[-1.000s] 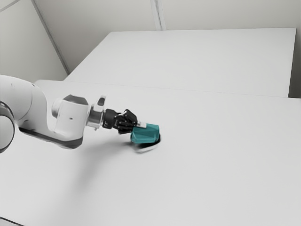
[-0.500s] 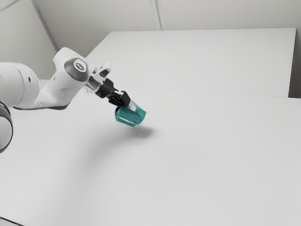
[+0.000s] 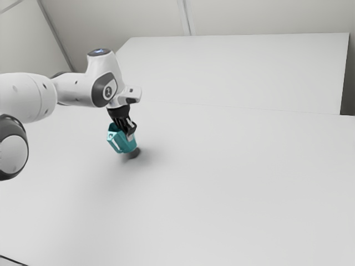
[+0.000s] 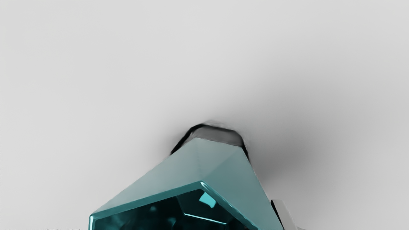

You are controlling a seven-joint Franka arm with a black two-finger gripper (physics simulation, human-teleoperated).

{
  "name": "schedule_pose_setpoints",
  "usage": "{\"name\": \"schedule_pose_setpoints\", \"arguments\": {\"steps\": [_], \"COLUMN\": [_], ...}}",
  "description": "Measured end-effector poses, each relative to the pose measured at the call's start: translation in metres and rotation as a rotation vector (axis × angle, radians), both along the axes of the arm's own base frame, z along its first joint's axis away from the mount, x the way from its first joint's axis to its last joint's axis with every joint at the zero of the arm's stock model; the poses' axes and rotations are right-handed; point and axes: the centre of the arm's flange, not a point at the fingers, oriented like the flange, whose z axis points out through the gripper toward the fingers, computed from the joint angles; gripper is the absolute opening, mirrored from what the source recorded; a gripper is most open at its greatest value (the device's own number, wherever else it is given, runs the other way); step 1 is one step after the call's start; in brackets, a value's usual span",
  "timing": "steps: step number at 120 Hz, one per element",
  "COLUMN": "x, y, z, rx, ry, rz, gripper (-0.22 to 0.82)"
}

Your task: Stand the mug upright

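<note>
Exterior view: mug (image 3: 123, 146) pinched and tilted beneath the gripper (image 3: 127, 134)

The gripper points down and has the mug clamped between its fingers, toward the exterior view's left on the table (image 3: 233, 183). The mouth tips up and to that view's left, with the base lower and to the right. In the wrist view, one fingertip (image 4: 282, 214) lies along the outer wall; the mouth faces the camera. Whether the base touches the table, I cannot tell.
</note>
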Motion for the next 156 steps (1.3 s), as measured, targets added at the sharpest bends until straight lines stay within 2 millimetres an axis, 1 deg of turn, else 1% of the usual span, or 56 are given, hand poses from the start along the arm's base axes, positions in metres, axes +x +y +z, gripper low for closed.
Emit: {"name": "schedule_pose_setpoints", "arguments": {"steps": [25,44,47,62,69,76,92,112,121,132,136,140,144,150,154,156], "x": [0.003,0.003,0.003,0.000,0.000,0.000,0.004,0.016,0.022,0.022,0.020,0.014,0.006,-0.009,-0.022,-0.027], "y": [0.001,0.002,0.002,0.003,0.004,0.004,0.005,0.005,0.002,-0.008,-0.013,-0.023,-0.036,-0.060,-0.074,-0.079], "z": [-0.020,-0.026,-0.026,-0.030,-0.031,-0.029,-0.011,0.031,0.062,0.103,0.121,0.145,0.176,0.229,0.254,0.262], "rx": [0.027,0.033,0.033,0.039,0.042,0.044,0.050,0.064,0.065,0.062,0.056,0.047,0.036,0.022,0.014,0.012], "ry": [0.011,0.011,0.011,0.018,0.020,0.017,-0.012,-0.067,-0.102,-0.133,-0.145,-0.161,-0.182,-0.212,-0.214,-0.210], "rz": [0.057,0.100,0.105,0.126,0.138,0.148,0.163,0.172,0.174,0.171,0.170,0.163,0.154,0.135,0.124,0.121], "gripper": [-0.17,-0.17,-0.14,0.15,0.26,0.34,0.46,0.54,0.56,0.58,0.58,0.58,0.59,0.59,0.59,0.59]}}
